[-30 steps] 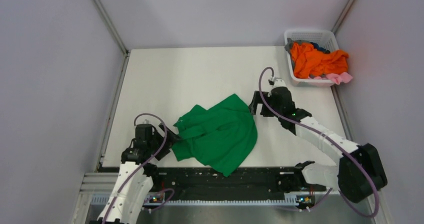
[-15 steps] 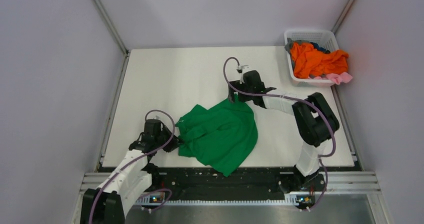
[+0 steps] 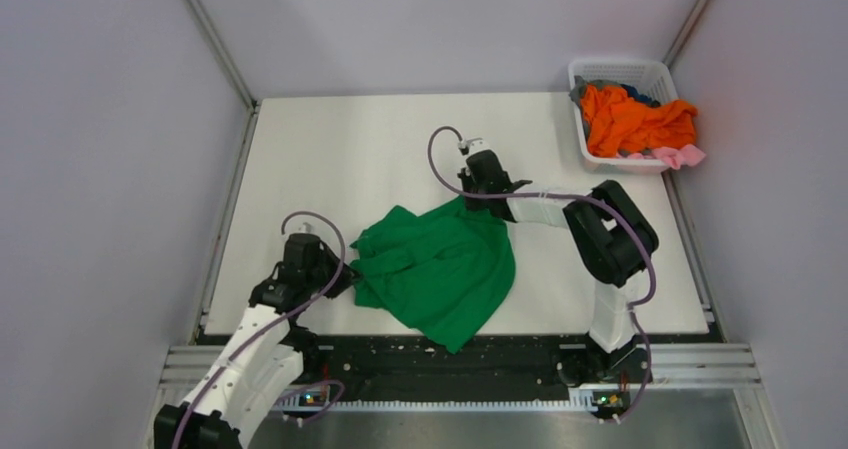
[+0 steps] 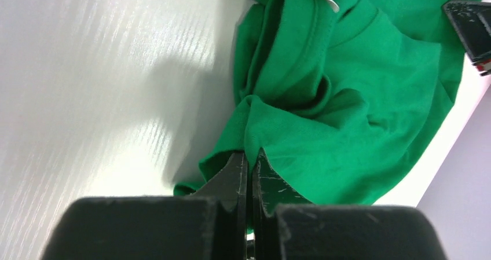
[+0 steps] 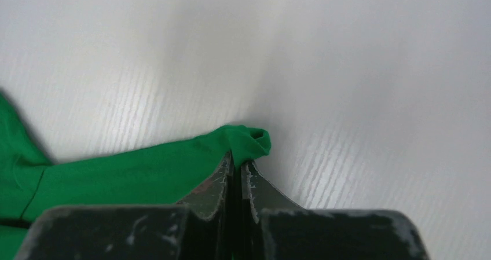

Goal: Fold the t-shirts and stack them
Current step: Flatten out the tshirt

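Green t-shirt [image 3: 440,269], one item, lying crumpled on the desk [image 3: 340,149] between the two arms: left tool [image 4: 249,158] clamped on a bunched fold at its left side, right tool [image 5: 237,158] pinched on a small nub at its far corner. Other t-shirts, orange t-shirt [image 3: 635,119] uppermost, heaped in the white basket [image 3: 650,68], far right. Risk: the right hold looks thin and may slip once pulled taut; the left may have caught extra layers, leaving the shirt twisted.
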